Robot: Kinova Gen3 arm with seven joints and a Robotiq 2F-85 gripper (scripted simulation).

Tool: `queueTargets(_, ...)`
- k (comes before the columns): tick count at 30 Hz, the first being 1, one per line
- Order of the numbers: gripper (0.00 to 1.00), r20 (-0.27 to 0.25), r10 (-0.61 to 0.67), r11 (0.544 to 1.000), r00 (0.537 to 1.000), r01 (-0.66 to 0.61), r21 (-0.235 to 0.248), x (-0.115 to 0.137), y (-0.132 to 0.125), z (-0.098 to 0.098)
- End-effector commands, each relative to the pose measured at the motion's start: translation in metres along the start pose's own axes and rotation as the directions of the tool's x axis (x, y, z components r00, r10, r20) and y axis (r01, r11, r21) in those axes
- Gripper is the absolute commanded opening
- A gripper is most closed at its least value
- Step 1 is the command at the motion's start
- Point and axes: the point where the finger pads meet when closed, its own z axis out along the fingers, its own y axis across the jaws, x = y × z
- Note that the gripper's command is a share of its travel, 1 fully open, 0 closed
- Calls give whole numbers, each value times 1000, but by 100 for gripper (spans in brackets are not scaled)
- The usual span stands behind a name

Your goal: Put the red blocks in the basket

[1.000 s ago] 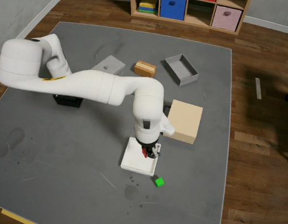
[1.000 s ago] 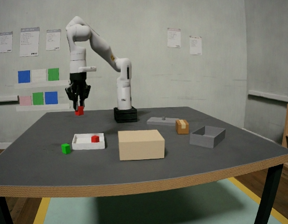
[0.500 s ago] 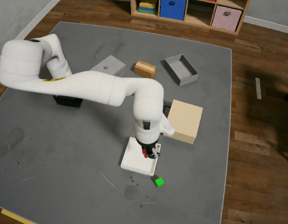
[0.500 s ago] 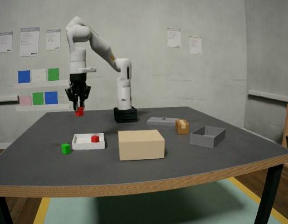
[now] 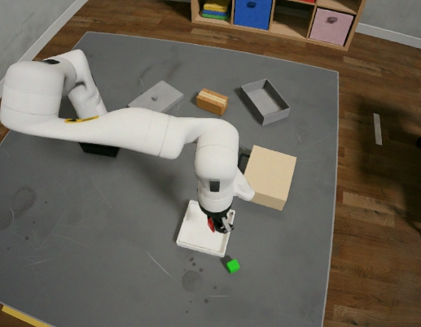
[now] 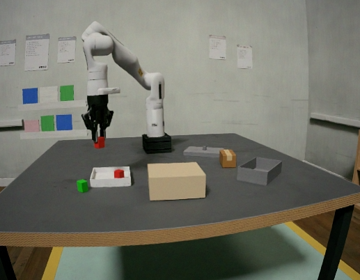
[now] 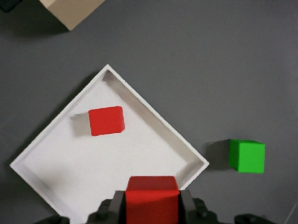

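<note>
My gripper (image 5: pixel 218 226) (image 6: pixel 99 136) (image 7: pixel 152 206) is shut on a red block (image 5: pixel 211 224) (image 6: pixel 99 143) (image 7: pixel 152 200) and holds it high above the white basket (image 5: pixel 199 249) (image 6: pixel 110 185) (image 7: pixel 157 116). Another red block (image 6: pixel 119 173) (image 7: pixel 106 120) lies inside the basket; the arm hides it in the top view. The light wooden cabinet (image 5: pixel 270 175) (image 6: pixel 176 182) (image 7: pixel 74 9) stands beside the basket; its drawer front is mostly hidden. The grey metal box (image 5: pixel 264 102) (image 6: pixel 257 172) stands open, with no block visible inside. Its lid (image 5: pixel 156 98) (image 6: pixel 202 151) lies apart on the table.
A green block (image 5: pixel 233 266) (image 6: pixel 82 186) (image 7: pixel 247 156) stands on the table just outside the basket. A brown taped carton (image 5: pixel 212 102) (image 6: pixel 228 159) stands between the lid and the metal box. A dark part (image 5: pixel 243 162) shows at the cabinet's side facing the arm.
</note>
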Motion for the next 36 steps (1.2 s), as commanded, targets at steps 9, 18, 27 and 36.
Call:
queueTargets(9,10,0,0,1000,1000,0,-2,0,1,12)
queueTargets(18,10,0,0,1000,1000,0,-2,0,1,28)
queueTargets(27,10,0,0,1000,1000,0,-2,0,1,42)
queueTargets(36,10,0,0,1000,1000,0,-2,1,1,61)
